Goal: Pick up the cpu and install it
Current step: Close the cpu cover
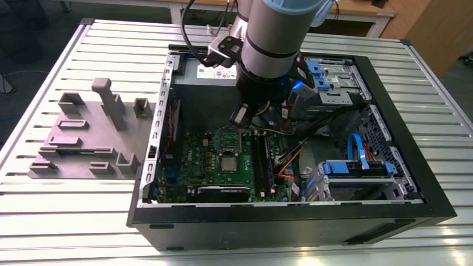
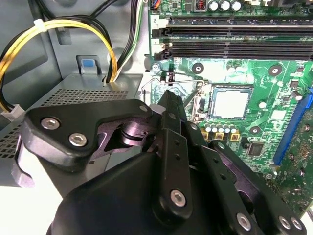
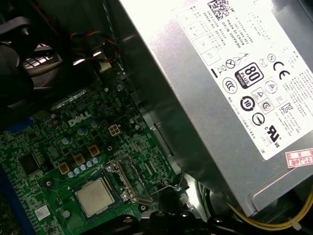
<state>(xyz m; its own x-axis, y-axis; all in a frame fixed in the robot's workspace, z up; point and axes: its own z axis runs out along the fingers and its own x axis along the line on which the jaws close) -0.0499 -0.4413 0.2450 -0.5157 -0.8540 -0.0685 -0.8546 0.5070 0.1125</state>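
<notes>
**CPU already seated in the motherboard socket, gripper raised above it**

The cpu (image 1: 230,163), a small square chip with a pale silver top, lies flat inside its socket on the green motherboard (image 1: 196,160). In both wrist views it looks square to the socket frame (image 3: 95,196), sitting level within the dark surround (image 2: 230,104). A thin wire retention lever (image 2: 168,78) stands beside the socket and looks unlatched, so the chip seems placed but perhaps not clamped down; this is a judgement.

The gripper (image 2: 171,105) hovers just beside the socket, apart from the chip. Its black fingers appear pressed together with nothing between them, so it carries no part.

Around this, memory slots (image 2: 234,41) run along one side of the socket. A grey power supply (image 3: 230,83) with yellow and black cables (image 2: 73,24) sits near the socket. The whole open computer case (image 1: 296,221) lies on its side on a slatted metal table (image 1: 74,221), with a grey parts holder (image 1: 85,138) at the exterior view's left.
</notes>
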